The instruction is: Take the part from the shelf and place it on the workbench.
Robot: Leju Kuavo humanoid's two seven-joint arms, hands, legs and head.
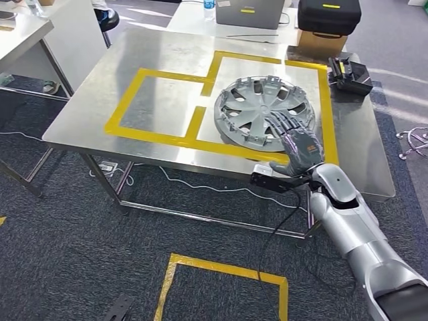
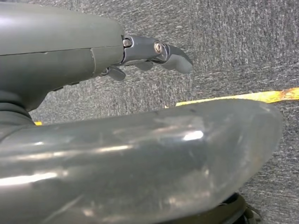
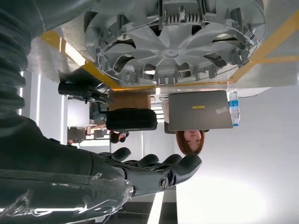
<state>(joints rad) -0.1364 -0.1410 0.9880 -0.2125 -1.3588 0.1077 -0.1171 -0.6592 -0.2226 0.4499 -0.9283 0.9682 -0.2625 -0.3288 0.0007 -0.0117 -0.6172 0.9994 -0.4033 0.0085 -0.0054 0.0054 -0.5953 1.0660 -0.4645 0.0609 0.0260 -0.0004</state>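
Note:
The part, a grey plastic hubcap, lies flat with its ribbed inner side up on the steel workbench, inside the right-hand yellow-taped rectangle. My right hand hovers over the hubcap's near right rim with its fingers stretched out and nothing in them. In the right wrist view a clear gap separates the hubcap from the right hand. My left hand hangs over grey carpet with its fingers extended, holding nothing.
A black device sits at the bench's right edge. Behind stand a black case on a cardboard box, a laptop and a water bottle. A person is beyond the bench. Yellow tape marks the floor.

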